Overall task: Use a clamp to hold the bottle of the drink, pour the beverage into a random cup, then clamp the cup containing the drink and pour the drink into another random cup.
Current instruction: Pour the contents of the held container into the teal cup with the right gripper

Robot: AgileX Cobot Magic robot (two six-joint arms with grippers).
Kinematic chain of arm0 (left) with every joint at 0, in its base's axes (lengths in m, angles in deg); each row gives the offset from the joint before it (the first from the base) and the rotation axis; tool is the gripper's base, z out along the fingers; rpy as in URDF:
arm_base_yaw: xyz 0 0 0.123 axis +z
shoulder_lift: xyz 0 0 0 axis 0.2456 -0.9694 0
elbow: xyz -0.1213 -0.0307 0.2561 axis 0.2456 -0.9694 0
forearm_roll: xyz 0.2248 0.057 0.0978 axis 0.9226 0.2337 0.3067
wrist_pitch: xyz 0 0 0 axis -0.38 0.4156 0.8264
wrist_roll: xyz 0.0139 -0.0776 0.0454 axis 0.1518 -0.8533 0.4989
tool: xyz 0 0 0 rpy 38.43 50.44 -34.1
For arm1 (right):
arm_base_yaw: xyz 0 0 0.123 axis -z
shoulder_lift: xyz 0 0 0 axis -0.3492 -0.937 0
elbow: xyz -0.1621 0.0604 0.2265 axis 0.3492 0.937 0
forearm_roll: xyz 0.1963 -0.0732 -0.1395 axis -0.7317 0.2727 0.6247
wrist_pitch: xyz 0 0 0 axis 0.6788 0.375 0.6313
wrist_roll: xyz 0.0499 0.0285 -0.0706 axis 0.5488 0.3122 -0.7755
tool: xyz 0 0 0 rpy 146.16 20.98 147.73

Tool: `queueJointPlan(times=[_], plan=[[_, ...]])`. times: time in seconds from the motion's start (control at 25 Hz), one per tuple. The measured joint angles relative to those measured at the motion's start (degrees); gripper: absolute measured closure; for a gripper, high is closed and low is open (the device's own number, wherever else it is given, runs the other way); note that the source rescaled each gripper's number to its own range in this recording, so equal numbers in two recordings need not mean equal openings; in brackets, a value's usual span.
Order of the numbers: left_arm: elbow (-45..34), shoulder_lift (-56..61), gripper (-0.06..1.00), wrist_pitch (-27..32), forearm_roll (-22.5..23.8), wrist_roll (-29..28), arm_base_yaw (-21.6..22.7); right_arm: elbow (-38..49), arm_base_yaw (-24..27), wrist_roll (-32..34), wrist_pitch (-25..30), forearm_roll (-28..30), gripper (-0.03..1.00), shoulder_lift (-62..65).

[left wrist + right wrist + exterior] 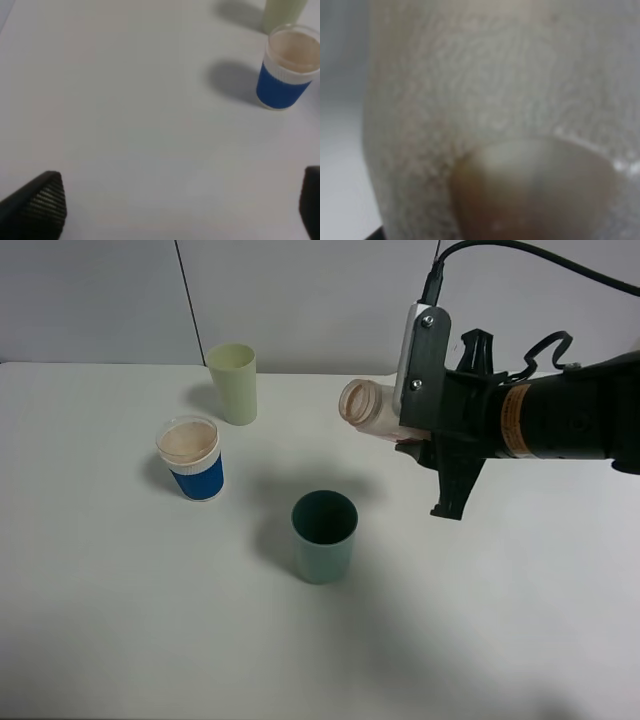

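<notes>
The bottle lies tipped on its side in the air with my right gripper shut on its body. Its open neck points left, and it hangs above and to the right of the teal cup, not over its mouth. In the right wrist view the translucent bottle fills the blurred picture, and a brownish patch that may be the beverage shows low in it. I cannot tell whether the teal cup's dark inside holds liquid. My left gripper is open over bare table, with only its two black fingertips showing.
A blue cup with a white rim stands left of the teal cup, its top pale brown. Behind it stands a pale yellow-green tumbler. All rest on the white table, with a grey wall behind.
</notes>
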Motion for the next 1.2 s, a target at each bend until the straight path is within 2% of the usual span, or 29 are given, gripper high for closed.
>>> queueJointPlan(times=[0.32, 0.6, 0.84, 1.08, 1.2], plan=[[0.0, 0.0, 0.17, 0.0, 0.0, 0.0, 0.0, 0.0, -0.9, -1.8, 0.3, 0.0, 0.93, 0.0], [0.0, 0.0, 0.17, 0.0, 0.0, 0.0, 0.0, 0.0, -0.9, -6.3, 3.1, -3.0, 0.93, 0.0], [0.0, 0.0, 0.17, 0.0, 0.0, 0.0, 0.0, 0.0, -2.7, -12.3, 4.3, -9.1, 0.93, 0.0], [0.0, 0.0, 0.17, 0.0, 0.0, 0.0, 0.0, 0.2, -4.3, -13.8, 4.4, -10.6, 0.93, 0.0], [0.0, 0.0, 0.17, 0.0, 0.0, 0.0, 0.0, 1.8, -4.3, -17.2, 4.5, -12.9, 0.93, 0.0]])
